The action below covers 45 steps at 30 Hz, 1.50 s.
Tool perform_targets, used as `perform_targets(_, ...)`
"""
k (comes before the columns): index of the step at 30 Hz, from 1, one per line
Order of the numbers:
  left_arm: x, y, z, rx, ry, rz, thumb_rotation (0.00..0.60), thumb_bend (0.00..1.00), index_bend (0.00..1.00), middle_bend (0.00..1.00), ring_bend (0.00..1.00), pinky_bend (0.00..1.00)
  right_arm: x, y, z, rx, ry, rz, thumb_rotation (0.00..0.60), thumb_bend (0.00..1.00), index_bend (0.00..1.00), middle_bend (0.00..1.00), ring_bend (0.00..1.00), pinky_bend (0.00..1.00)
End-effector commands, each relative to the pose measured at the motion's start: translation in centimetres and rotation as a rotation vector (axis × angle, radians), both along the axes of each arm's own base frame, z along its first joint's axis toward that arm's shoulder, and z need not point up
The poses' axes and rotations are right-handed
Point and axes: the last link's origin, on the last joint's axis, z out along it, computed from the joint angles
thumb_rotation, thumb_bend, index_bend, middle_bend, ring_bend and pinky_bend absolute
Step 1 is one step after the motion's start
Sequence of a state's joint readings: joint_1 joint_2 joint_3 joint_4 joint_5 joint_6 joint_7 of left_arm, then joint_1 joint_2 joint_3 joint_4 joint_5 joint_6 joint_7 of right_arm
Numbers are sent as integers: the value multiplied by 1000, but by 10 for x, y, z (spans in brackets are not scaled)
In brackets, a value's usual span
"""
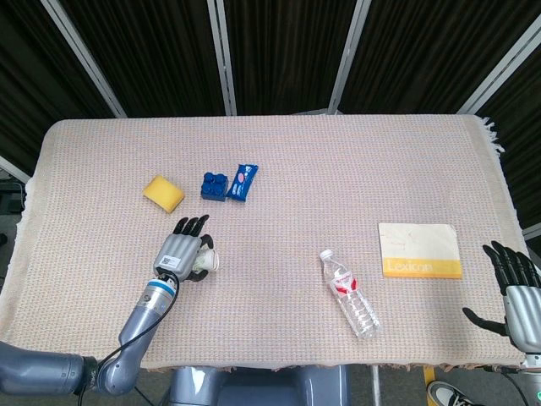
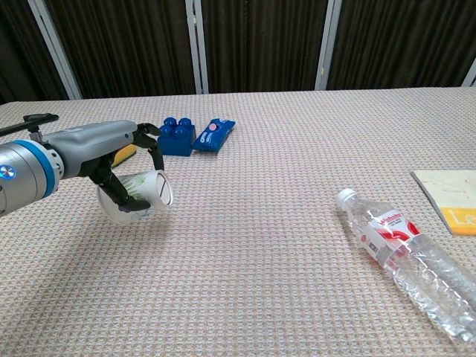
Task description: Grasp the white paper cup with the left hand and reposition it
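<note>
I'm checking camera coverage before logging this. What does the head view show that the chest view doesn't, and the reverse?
Only the head view shows the right hand, open at the table's right edge, and the whole notebook. Only the chest view clearly shows the white paper cup tilted off the cloth, mouth rightward. Both show the left hand gripping it, the water bottle, the blue brick and the sponge.

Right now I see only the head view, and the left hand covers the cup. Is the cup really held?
Observer: Yes. In the chest view the left hand grips the paper cup, with its fingers wrapped around it.
Operator: Is it upright?
Observer: No, it is tilted on its side, mouth toward the water bottle.
Operator: Does it touch the table?
Observer: It seems just off the table; a shadow lies under it.
</note>
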<state>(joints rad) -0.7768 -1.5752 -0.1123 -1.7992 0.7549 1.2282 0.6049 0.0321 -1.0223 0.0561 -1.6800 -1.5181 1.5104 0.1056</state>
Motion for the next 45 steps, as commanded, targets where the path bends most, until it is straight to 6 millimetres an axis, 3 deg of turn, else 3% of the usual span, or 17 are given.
perform_targets(1,-1,-5,-1,26,-207,58,600,174,488,0,0,0,0,0,0,2,0,0,600,53,0,0,0,0)
perform_targets(8,-23,-19,-27,58,-381,38,600,175,485,0,0,0,0,0,-1,2,3,0,600,52,0,0,0,0)
perform_targets(15,-43,-25,-42,26,-391,31,600,176,485,0,0,0,-1,0,-2,4,6,-2,600,52,0,0,0,0)
perform_targets(20,-56,-31,-42,-7,-394,56,600,174,484,0,0,0,0,0,-2,4,6,-1,600,51,0,0,0,0)
perform_targets(29,-85,-43,-19,-1,-398,76,600,175,467,0,0,0,1,0,-3,6,10,1,600,52,0,0,0,0)
perform_targets(32,-91,-45,-13,5,-390,72,600,176,371,0,0,0,1,1,-4,7,13,3,600,52,0,0,0,0)
perform_targets(36,-98,-48,-8,-13,-350,65,600,175,39,0,0,0,2,1,-4,7,12,8,600,52,0,0,0,0)
perform_targets(38,-101,-48,-6,-15,-335,66,600,175,0,0,0,0,2,1,-5,7,13,10,600,52,0,0,0,0)
perform_targets(45,-107,-53,-1,-29,-313,82,600,155,0,0,0,0,2,1,-5,10,15,5,600,51,0,0,0,0)
